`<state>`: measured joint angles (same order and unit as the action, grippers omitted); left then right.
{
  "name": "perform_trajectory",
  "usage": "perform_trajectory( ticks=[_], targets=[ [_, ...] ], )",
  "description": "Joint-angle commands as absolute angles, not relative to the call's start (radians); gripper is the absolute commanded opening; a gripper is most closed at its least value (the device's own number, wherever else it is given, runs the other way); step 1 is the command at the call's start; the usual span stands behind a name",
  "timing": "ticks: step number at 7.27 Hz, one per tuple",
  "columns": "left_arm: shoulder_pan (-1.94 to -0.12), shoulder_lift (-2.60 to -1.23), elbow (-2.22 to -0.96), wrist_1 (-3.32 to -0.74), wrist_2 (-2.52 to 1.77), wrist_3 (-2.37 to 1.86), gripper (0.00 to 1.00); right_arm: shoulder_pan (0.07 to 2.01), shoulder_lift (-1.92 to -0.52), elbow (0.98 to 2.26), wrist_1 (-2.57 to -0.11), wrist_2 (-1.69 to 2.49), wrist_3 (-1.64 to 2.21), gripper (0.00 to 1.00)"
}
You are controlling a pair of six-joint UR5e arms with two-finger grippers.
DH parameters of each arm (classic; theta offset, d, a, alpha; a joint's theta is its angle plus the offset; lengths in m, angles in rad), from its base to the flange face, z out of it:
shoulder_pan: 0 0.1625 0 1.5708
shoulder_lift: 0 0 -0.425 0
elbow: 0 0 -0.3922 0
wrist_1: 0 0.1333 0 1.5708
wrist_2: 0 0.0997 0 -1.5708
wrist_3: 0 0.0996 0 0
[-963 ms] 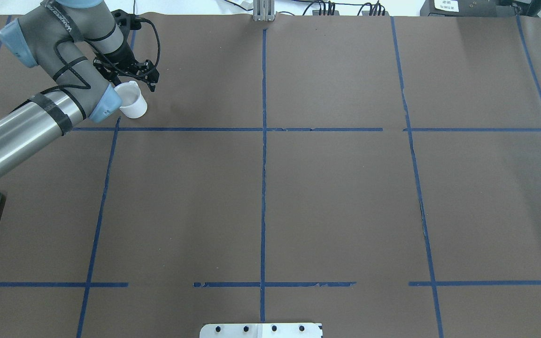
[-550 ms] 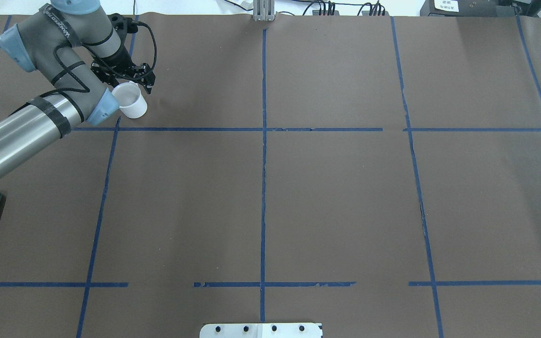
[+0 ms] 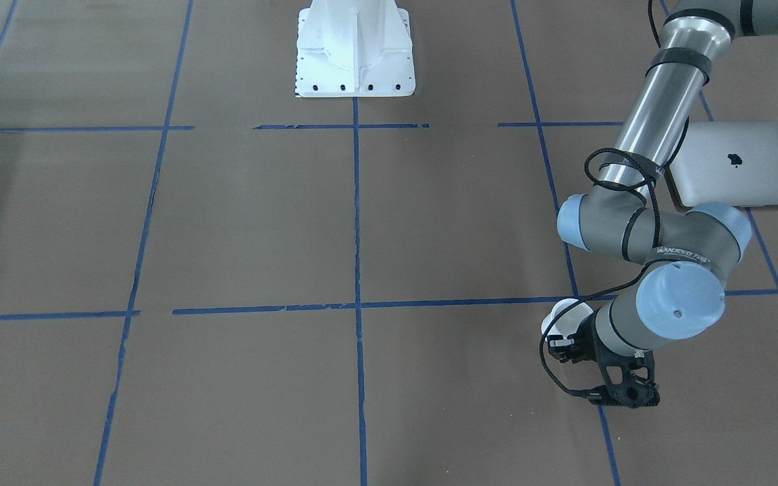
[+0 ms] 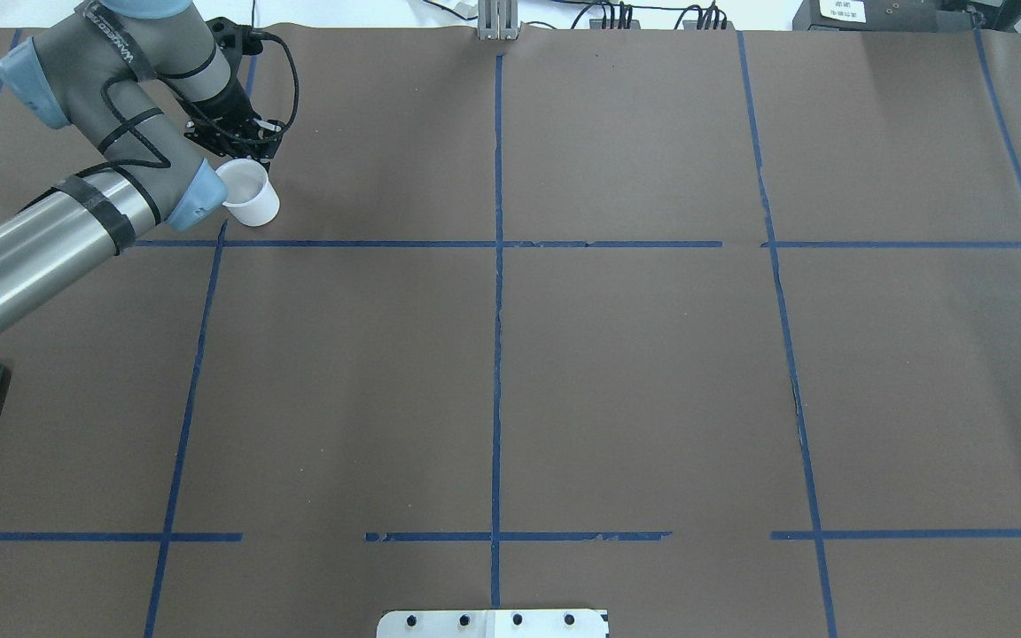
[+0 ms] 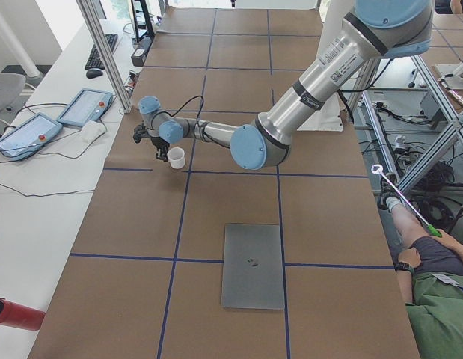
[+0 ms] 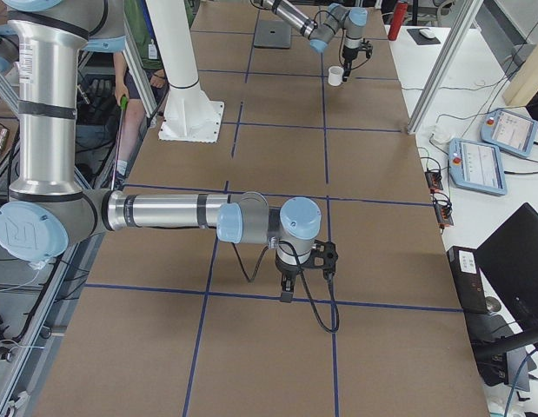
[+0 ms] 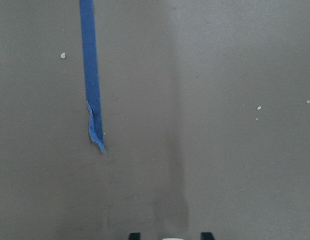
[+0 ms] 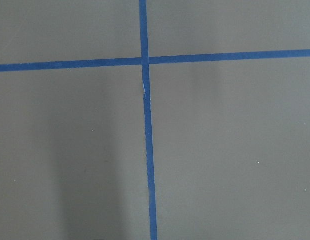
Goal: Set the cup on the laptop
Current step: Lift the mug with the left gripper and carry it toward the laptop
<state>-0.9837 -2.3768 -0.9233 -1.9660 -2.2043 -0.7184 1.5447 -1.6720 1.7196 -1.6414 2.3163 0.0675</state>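
White cup (image 4: 249, 197) upright, rim up, handle being pinched by left claw (image 4: 249, 152); right claw (image 6: 286, 280) state unclear.

Brown table (image 4: 652, 372), blue tape grid (image 4: 496, 354), white side desk (image 5: 37, 187)

view: right wrist | surface: brown table cover (image 8: 230, 150) | marks: blue tape lines (image 8: 149, 165) crossing near top
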Motion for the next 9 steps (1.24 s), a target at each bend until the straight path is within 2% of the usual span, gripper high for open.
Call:
perform_trajectory(
  ticks=[1, 3, 5, 7, 9],
  targets=[
    [-1.050, -2.373, -1.041, -1.816, -2.209, -0.700, 0.00, 1.545, -1.672, 1.720, -1.641, 2.316, 0.067, 1.00],
    [-1.094, -2.332, -1.219, -1.599, -2.209, -0.585, 0.00, 1.545, -1.672, 1.720, -1.641, 2.316, 0.067, 1.00],
    [-1.117, -2.116, -1.468, -1.578, -2.209, -0.540, 0.00, 1.545, -1.672, 1.720, -1.641, 2.316, 0.067, 1.00],
    [-1.138, -1.914, -1.654, -1.560, -2.210, -0.529, 0.00, 1.545, -1.672, 1.720, -1.641, 2.316, 0.068, 1.00],
    [-1.149, -1.644, -1.837, -1.575, -2.212, -0.528, 0.00, 1.545, -1.672, 1.720, -1.641, 2.316, 0.067, 1.00]
  ],
)
